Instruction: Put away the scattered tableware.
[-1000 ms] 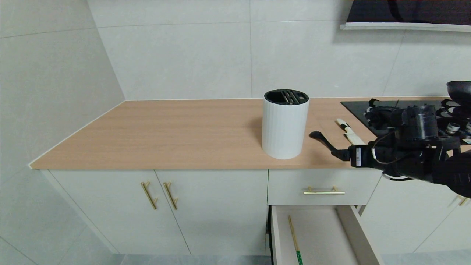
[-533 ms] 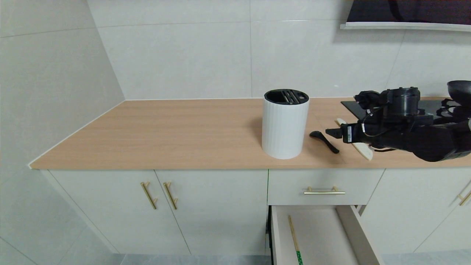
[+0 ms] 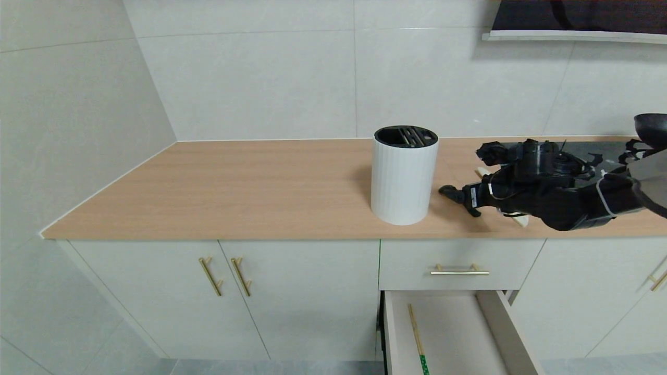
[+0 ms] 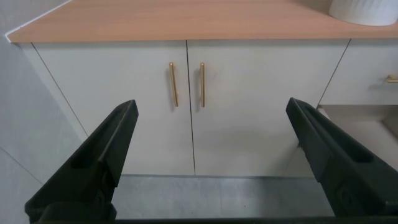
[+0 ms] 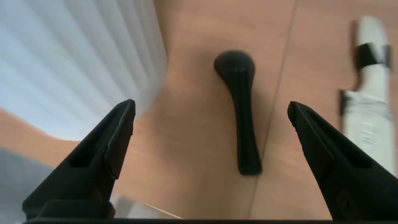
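Right gripper point(image 5: 210, 118): fingers spread wide, nothing held. The black spoon point(image 5: 241, 118) lies flat on the table point(image 3: 260, 182) directly below this gripper, between its two fingers and slightly nearer the finger on the knife side. The spoon's long axis runs crosswise to the line joining the fingers, so closing should pinch the handle across its width. The white holder point(image 5: 74, 56) stands just beside the opposite finger. The white knife point(image 5: 367, 106) lies near the spoon, outside the fingers. The right arm is the nearer one. The left gripper point(image 4: 211, 124), also spread and empty, hangs well apart, facing the cabinet doors point(image 4: 186, 106). Recommended next move: descend, keeping clear of the holder
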